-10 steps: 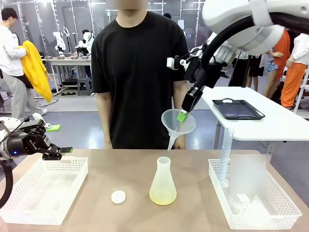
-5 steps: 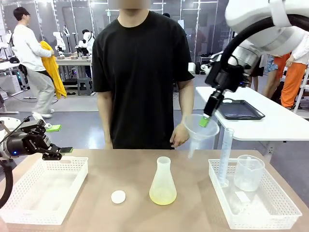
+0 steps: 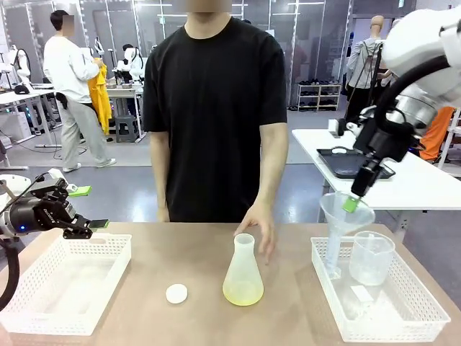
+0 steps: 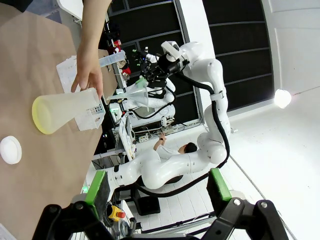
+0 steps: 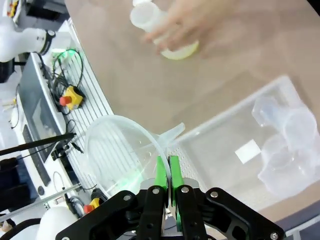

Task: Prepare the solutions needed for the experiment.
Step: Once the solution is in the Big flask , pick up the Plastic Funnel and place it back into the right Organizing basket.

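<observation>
The right tool [image 3: 351, 204] hangs above the left side of a white mesh plastic basket [image 3: 430, 305], its green pads pressed together on the rim of a clear plastic funnel [image 3: 338, 216]. The funnel hangs below the pinch with its spout pointing down. In the right wrist view the same tool [image 5: 166, 165] grips the thin rim, with the funnel [image 5: 115, 150] bowl spreading to the left of the pads. Under this tool, inside the basket, a clear plastic beaker [image 3: 371, 257] stands upright and a tall clear measuring cylinder [image 3: 332, 252] leans beside it. Away from the right tool, towards the middle of the brown surface [image 3: 194, 252], stands a frosted-white conical flask [image 3: 243, 274]. It holds the pale yellow-green solution [image 3: 243, 293] as a shallow layer at its bottom. The person's hand [image 3: 261, 227] reaches down just behind the flask's neck; whether it touches the glass cannot be told. The left tool [image 3: 90, 207] hovers with its fingers spread wide and nothing between them, over the far-left corner of a second white mesh basket [image 3: 94, 239]. From the left wrist camera, the spread tool [image 4: 157, 186] looks across the surface at the flask [image 4: 65, 107], the yellow layer [image 4: 40, 115] and the hand [image 4: 89, 70]. A small white round cap [image 3: 176, 293] lies flat between the left tool's basket and the flask.
</observation>
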Tool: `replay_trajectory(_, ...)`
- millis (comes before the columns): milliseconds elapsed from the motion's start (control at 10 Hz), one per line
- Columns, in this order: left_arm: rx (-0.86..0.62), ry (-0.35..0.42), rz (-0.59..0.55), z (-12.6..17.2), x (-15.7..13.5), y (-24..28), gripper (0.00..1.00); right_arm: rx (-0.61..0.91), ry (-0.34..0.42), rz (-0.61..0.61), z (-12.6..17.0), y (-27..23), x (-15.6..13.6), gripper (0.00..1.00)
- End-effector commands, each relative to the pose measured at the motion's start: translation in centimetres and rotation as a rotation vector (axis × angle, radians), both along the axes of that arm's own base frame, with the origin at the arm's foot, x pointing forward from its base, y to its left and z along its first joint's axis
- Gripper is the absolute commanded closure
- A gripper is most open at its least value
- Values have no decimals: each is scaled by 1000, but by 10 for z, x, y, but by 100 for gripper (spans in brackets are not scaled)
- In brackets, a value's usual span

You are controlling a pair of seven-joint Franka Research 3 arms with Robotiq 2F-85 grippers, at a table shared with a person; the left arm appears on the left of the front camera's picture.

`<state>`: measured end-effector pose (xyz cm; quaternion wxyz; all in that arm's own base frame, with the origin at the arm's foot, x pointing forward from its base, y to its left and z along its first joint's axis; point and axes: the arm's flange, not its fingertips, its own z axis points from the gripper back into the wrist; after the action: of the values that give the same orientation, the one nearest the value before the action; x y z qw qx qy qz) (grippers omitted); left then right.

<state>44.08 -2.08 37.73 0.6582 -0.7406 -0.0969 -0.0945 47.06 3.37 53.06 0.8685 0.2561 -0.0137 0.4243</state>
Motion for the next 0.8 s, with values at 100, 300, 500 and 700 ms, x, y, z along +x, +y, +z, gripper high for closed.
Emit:
replay_trajectory(100,-10,-4,6,3,-1,-1,0,-54,-46,-44,-19,-31,-4,100)
replay_trajectory(300,-10,-4,6,3,-1,-1,0,-112,-56,-86,-27,-50,-3,100)
replay_trajectory(500,-10,-4,6,3,-1,-1,0,-153,-15,-122,-40,-57,2,100)
replay_trajectory(700,-10,-4,6,3,-1,-1,0,-175,68,-151,-57,-53,0,100)
